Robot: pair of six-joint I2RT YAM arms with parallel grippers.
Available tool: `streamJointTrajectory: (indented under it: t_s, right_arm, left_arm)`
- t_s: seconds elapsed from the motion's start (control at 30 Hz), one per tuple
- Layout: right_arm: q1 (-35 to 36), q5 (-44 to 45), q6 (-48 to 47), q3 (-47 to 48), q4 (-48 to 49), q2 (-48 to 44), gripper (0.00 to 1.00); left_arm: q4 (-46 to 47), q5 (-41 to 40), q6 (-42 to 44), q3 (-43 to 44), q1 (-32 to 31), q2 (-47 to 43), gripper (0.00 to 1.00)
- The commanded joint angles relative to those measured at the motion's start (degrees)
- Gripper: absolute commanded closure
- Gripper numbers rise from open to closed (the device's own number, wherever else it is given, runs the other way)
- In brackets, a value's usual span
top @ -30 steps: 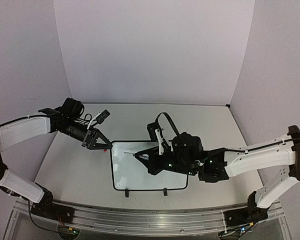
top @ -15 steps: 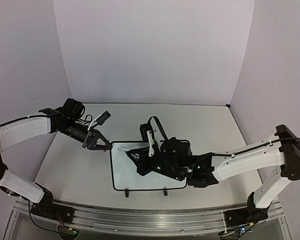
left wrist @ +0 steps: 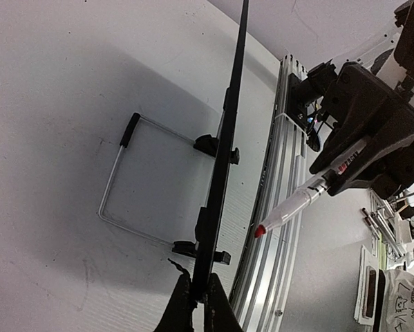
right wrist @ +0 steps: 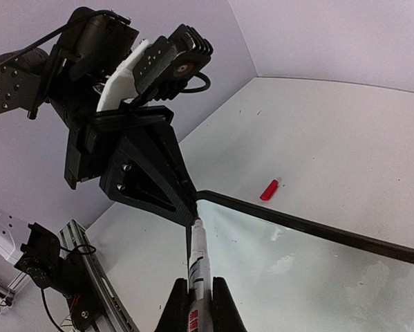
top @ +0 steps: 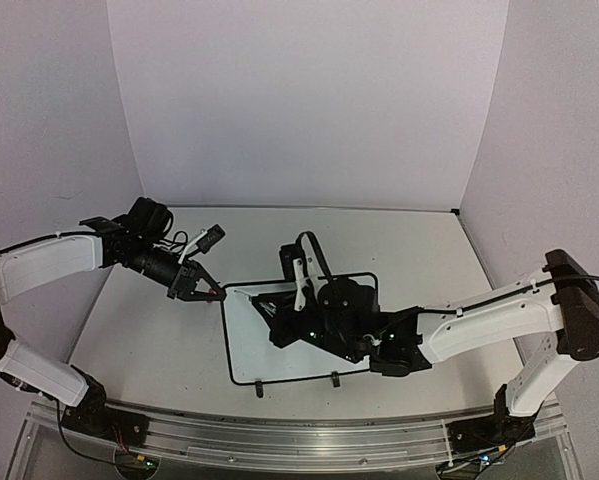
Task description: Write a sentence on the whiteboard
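Two robot arms meet over a whiteboard (top: 244,345) lying at the front centre of the table (top: 419,250). The left gripper (top: 207,290) is clamped on the board's far left corner, and the left wrist view shows its fingers (left wrist: 182,304) pinching the thin black edge between them. The right gripper (right wrist: 196,304), reaching in across the board from the right, is closed tight around a marker (right wrist: 197,259). The marker's red tip points at that same corner, just beside the left fingers. Whether the tip touches the surface cannot be told.

Much of the board's glossy face lies under the right arm. Two small black clips (top: 334,379) sit on the board's near long edge. In the left wrist view a bent wire stand (left wrist: 113,187) hangs from these clips on the board's far side. A small red cap (right wrist: 269,189) lies on the table just beyond the board's black edge, near the left gripper.
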Motion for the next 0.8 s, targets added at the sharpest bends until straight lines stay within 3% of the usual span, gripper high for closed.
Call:
streamJointTrajectory:
  t_s: [0.0,0.77]
  right_arm:
    - [0.4,0.5,0.0,1.1,3.6,1.2,1.0]
    - [0.4,2.4,2.7,0.2,5.1,3.4,1.0]
  left_arm:
    - [1.0,-2.2,0.4,0.2,-0.2,-0.3,1.0]
    - [1.0,-4.4,0.8,-0.1,-1.0,-0.5,1.0]
